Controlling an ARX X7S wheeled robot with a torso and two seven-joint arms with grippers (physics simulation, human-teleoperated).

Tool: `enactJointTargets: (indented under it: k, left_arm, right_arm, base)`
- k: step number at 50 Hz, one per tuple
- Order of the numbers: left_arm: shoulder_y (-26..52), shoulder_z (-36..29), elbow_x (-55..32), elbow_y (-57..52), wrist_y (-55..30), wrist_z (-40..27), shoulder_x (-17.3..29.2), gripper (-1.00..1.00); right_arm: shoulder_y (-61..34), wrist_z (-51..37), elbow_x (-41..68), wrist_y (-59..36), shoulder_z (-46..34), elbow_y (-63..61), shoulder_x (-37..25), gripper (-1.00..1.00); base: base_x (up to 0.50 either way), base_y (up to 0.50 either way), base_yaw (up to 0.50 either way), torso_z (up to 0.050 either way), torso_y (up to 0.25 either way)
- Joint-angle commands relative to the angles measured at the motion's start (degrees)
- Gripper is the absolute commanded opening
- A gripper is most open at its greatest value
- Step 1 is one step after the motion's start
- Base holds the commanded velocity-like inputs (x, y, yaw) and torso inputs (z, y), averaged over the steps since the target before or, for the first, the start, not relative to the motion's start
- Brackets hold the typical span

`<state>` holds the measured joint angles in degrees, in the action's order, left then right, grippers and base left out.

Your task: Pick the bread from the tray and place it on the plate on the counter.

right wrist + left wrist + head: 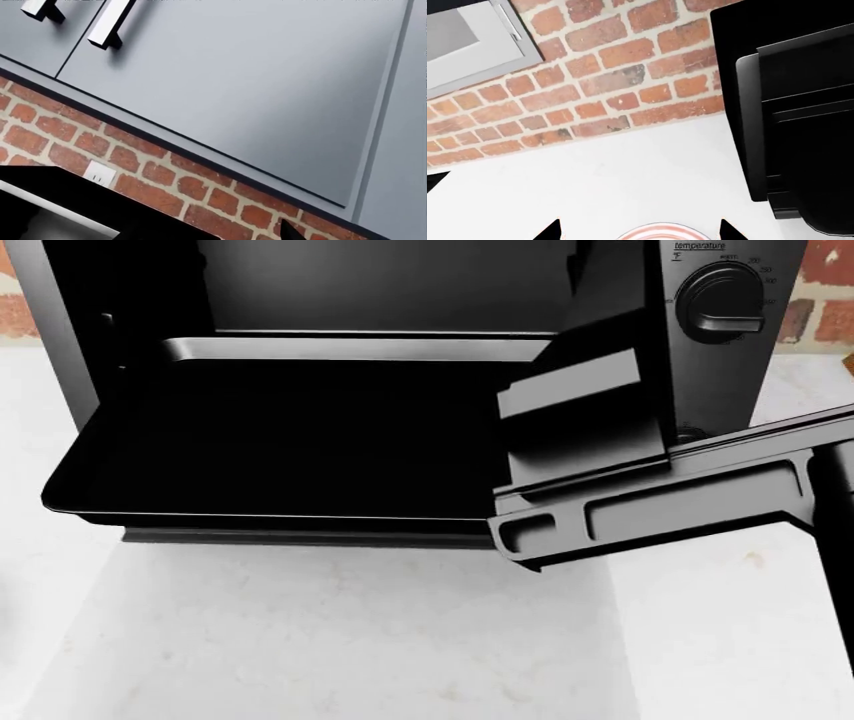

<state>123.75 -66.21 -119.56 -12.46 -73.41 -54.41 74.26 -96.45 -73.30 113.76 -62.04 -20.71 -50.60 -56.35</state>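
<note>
The black tray sticks out of the open toaster oven; its visible surface is bare. The bread is in none of the views. In the left wrist view only the red-and-white striped rim of the plate shows, on the white counter. My left gripper hovers over the plate, open and empty, its two fingertips wide apart on either side of the rim. My right gripper points up at the wall; one fingertip shows far off-centre with nothing in it. My right arm crosses the oven's front right.
The black toaster oven with its temperature knob stands on the counter against a brick wall. It also shows in the left wrist view, close beside the plate. Grey upper cabinets with bar handles hang above.
</note>
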Motion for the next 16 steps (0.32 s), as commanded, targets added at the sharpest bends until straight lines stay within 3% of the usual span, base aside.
enactJointTargets:
  k: [1,6,16]
  left_arm:
    - [5.00,1.89,-6.65,-2.67,-4.49,-4.62,2.36,1.00]
    - [6.27,1.70,-12.01,-4.61,-4.25,-9.48,2.86,1.00]
    - [6.46,3.44,-16.86,-9.35,-2.13,-12.99,4.79,1.00]
  right_arm:
    - [-0.66,-0.46,1.14,0.56,-0.01,-0.39,-0.56,1.00]
    - [-0.65,-0.60,1.25,0.76,-0.10,-0.57,-0.52,1.00]
    - [-0.41,-0.85,1.25,1.15,-0.17,-0.87,-0.58,1.00]
  base:
    - [0.00,0.00,0.00,0.000,0.000]
    - [0.00,0.00,0.00,0.000,0.000]
    - [0.00,0.00,0.00,0.000,0.000]
